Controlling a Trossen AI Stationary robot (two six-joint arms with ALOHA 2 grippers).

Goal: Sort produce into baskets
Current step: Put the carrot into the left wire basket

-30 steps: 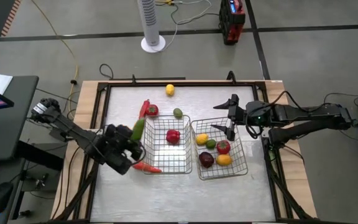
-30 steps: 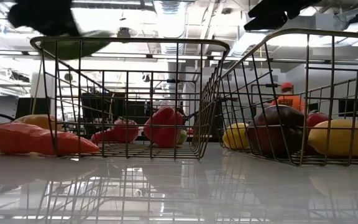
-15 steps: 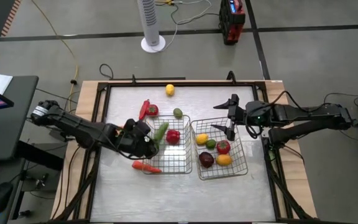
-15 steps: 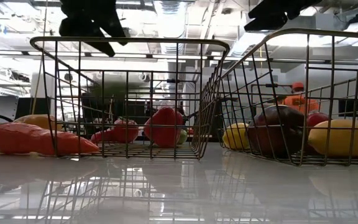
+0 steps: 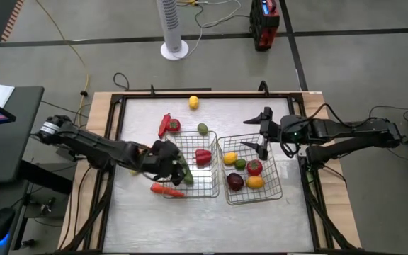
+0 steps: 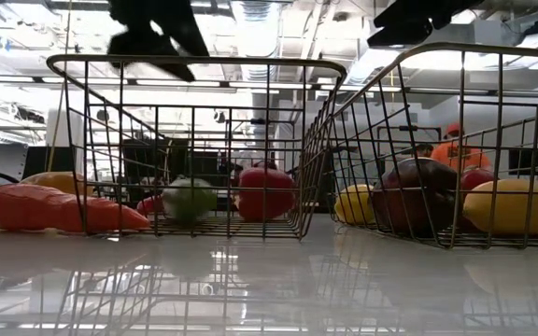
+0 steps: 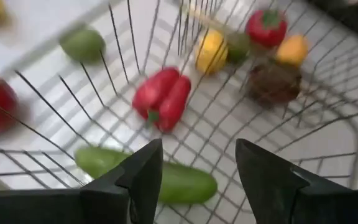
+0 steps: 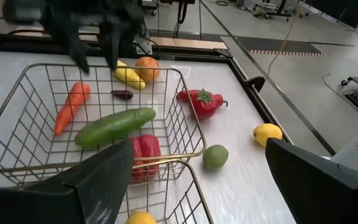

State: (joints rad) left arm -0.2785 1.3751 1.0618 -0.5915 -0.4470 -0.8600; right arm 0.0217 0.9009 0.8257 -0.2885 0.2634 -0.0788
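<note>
Looking straight down in the high view, the left gripper (image 5: pixel 170 160) hangs over the near-left part of the left basket (image 5: pixel 207 190), just above the green cucumber (image 5: pixel 183 173) lying inside it. A red pepper (image 5: pixel 203 157) lies in the same basket, and an orange carrot (image 5: pixel 167 190) lies on the table (image 5: pixel 190 219) just outside its near-left corner. The right gripper (image 5: pixel 263 140) hovers over the far edge of the right basket (image 5: pixel 278 193), which holds a yellow lemon (image 5: pixel 230 158), a lime (image 5: pixel 240 164), a red apple (image 5: pixel 254 167), a dark plum (image 5: pixel 235 182) and another yellow piece (image 5: pixel 256 181). Farther back on the table sit a second red pepper (image 5: pixel 167 125), a green lime (image 5: pixel 202 129) and a lone lemon (image 5: pixel 193 102).

From table height, the low view shows the cucumber end-on (image 6: pixel 189 199) resting on the left basket's floor beside the red pepper (image 6: pixel 265 192), with the left gripper a dark shape (image 6: pixel 155 28) above the rim.

The left wrist view shows this arm's own fingers (image 7: pixel 143 177) spread apart and empty, the cucumber (image 7: pixel 146 177) lying free on the mesh beyond them.

The right wrist view has its fingers (image 8: pixel 104 177) spread wide, holding nothing, facing the left basket with the cucumber (image 8: pixel 114 127) and pepper (image 8: pixel 143 155) in it.
</note>
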